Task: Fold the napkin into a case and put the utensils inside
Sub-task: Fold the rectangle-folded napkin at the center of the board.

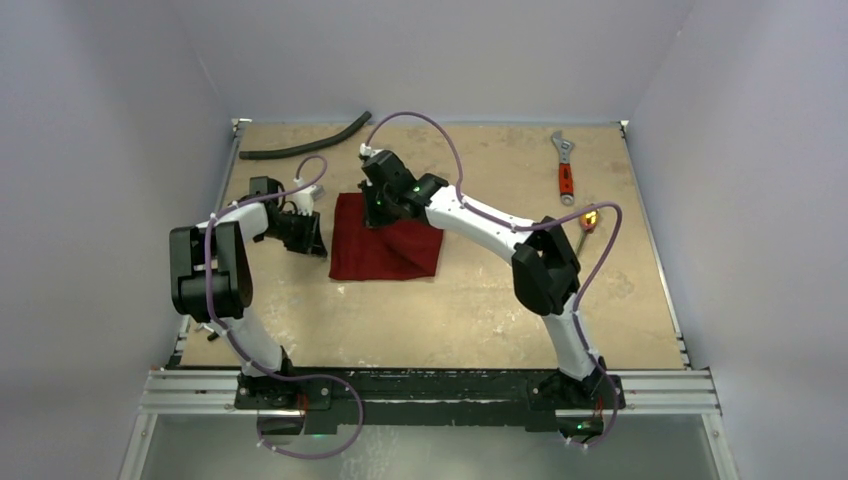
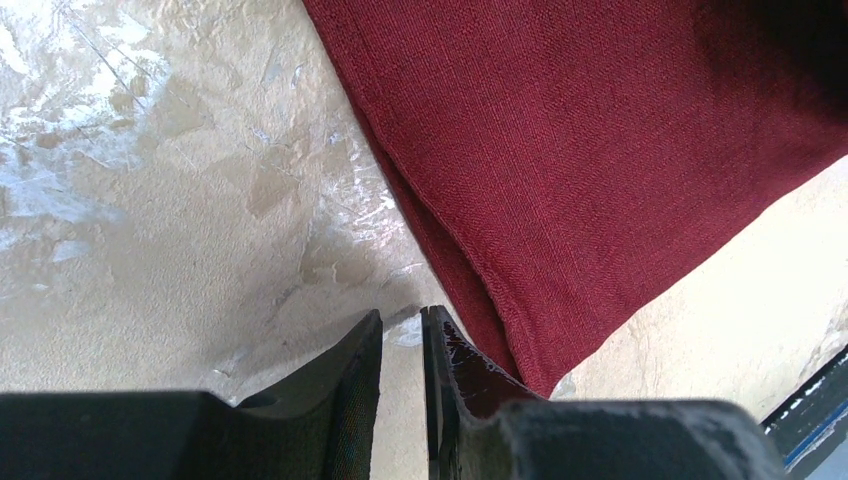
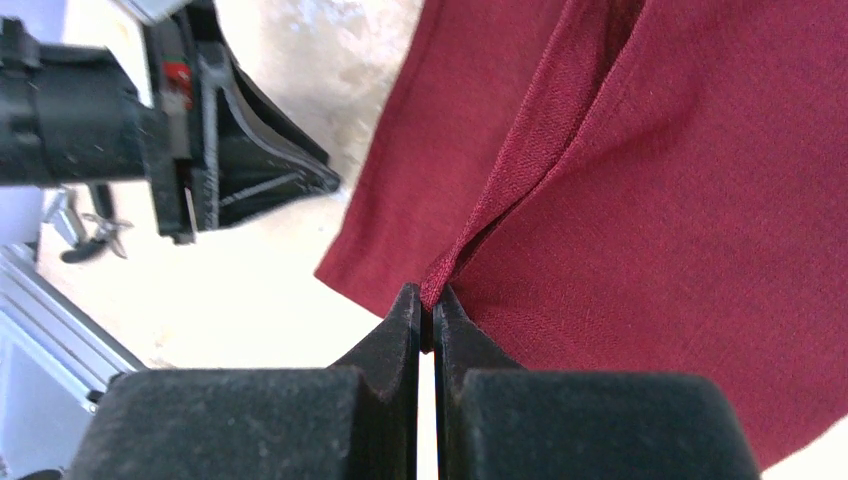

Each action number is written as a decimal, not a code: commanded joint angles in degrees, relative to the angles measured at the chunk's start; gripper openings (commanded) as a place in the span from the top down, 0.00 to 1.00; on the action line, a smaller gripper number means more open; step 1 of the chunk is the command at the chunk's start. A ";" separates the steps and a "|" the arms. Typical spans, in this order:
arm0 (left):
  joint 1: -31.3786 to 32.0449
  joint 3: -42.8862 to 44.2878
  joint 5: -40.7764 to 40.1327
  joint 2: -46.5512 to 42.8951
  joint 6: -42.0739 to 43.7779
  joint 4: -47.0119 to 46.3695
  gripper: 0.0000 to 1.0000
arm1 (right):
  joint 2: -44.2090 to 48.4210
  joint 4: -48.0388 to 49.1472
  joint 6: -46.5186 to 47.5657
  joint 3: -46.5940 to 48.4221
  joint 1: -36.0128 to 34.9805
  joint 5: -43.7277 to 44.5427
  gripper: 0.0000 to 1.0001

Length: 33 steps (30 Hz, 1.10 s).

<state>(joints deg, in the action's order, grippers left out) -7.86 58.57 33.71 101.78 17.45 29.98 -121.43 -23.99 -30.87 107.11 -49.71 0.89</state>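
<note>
The black hose (image 1: 305, 146) lies at the far left of the table (image 1: 480, 300). Nearer, the left gripper (image 1: 303, 233) sits low, just beside the left edge of the napkin (image 1: 385, 255). In the left wrist view its 2 fingers (image 2: 360, 370) stand nearly together with a narrow slit between them. Bare table shows through the slit and no cloth is caught in it. The napkin's folded corner lies against the outer side of 1 finger.

The dark red napkin is partly lifted near the middle of the table, folded into at least 2 layers, with doubled edges visible along its left side.

The right gripper (image 3: 428, 290) reaches over the napkin's far left corner. Its fingers are pressed together and pinch a small ridge of the cloth at their tips, with a crease running away from the pinch.

Further right, well apart from the napkin, a red-handled wrench (image 1: 565, 168) lies near the far right corner. A small gold-coloured item (image 1: 590, 218) shows beside the right arm's elbow, too small to identify.
</note>
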 commanded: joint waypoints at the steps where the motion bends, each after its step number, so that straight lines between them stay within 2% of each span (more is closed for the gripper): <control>1: -0.18 -1.46 0.22 1.44 -0.31 -0.40 0.79 | -1.97 1.29 -2.04 6.13 -0.42 -1.96 1.00; 8: -0.48 -1.38 0.25 1.45 -0.40 -0.26 0.80 | -5.42 2.19 -2.20 8.03 -3.18 -4.66 1.00; 13: -0.56 -0.86 1.33 2.15 0.44 0.98 0.81 | -4.65 5.99 -1.69 3.70 -4.90 -4.95 1.00; 16: -0.58 -0.61 0.95 2.04 0.34 1.05 0.81 | -3.52 10.56 -1.05 -0.72 -5.01 -8.07 1.00; 29: -1.57 0.82 0.91 2.09 0.29 2.35 0.82 | -8.90 10.50 -2.02 1.99 -5.87 -5.12 1.00; 30: -1.55 0.99 0.84 2.09 0.37 2.49 0.82 | -9.22 10.80 -2.15 2.08 -6.06 -5.06 0.97; 33: -1.75 1.61 0.57 2.03 0.47 3.01 0.82 | -10.76 10.83 -2.42 3.06 -6.76 -5.98 0.64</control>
<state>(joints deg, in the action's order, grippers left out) -8.78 58.85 35.68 102.56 17.08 30.68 -130.52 -14.59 -32.88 107.37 -55.40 -5.19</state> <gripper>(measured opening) 0.185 0.191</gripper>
